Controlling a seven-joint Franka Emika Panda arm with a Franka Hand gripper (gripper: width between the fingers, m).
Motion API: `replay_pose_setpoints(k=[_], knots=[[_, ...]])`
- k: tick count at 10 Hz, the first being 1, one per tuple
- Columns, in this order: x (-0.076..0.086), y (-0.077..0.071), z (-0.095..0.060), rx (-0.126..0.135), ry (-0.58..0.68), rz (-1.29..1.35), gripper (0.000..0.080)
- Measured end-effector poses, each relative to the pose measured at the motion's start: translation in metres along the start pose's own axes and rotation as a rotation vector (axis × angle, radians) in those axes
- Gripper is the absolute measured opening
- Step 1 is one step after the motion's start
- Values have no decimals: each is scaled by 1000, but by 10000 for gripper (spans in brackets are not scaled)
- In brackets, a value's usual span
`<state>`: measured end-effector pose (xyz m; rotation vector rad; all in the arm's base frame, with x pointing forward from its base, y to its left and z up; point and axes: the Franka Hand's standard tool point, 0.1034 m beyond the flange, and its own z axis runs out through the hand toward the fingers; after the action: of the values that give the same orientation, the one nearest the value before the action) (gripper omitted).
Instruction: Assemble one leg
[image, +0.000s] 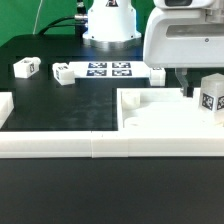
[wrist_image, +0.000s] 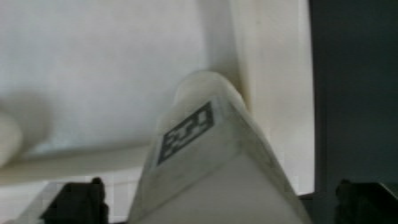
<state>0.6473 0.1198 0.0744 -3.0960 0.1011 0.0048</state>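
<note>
The bench (image: 60, 110) is black. The panel (image: 165, 122) and rails (image: 60, 146) are plain white. The leg (image: 211, 96) is white with a black-and-white square tag (wrist_image: 187, 131). A second leg (image: 25, 67) and a third leg (image: 62, 73) are white with like tags. The marker board (image: 108, 70) is white with two rows of black-and-white tags. The fingers (wrist_image: 75, 203) are dark, the arm (image: 185, 35) white, the cable (image: 62, 18) black

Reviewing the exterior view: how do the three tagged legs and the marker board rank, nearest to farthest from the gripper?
1. Right leg, right beside the gripper, at the exterior view's right.
2. Marker board, in the middle at the back.
3. Middle leg, just off the board's left end.
4. Far-left leg, near the exterior view's left edge.
</note>
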Motion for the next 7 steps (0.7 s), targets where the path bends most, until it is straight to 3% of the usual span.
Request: replay_pose_setpoints(k=[3,5,7], knots=[[1,-1,-1,-25,6,-260,649],[1,0,-1,-25,5,-277,649],[0,0,0,-25,4,-274,384]])
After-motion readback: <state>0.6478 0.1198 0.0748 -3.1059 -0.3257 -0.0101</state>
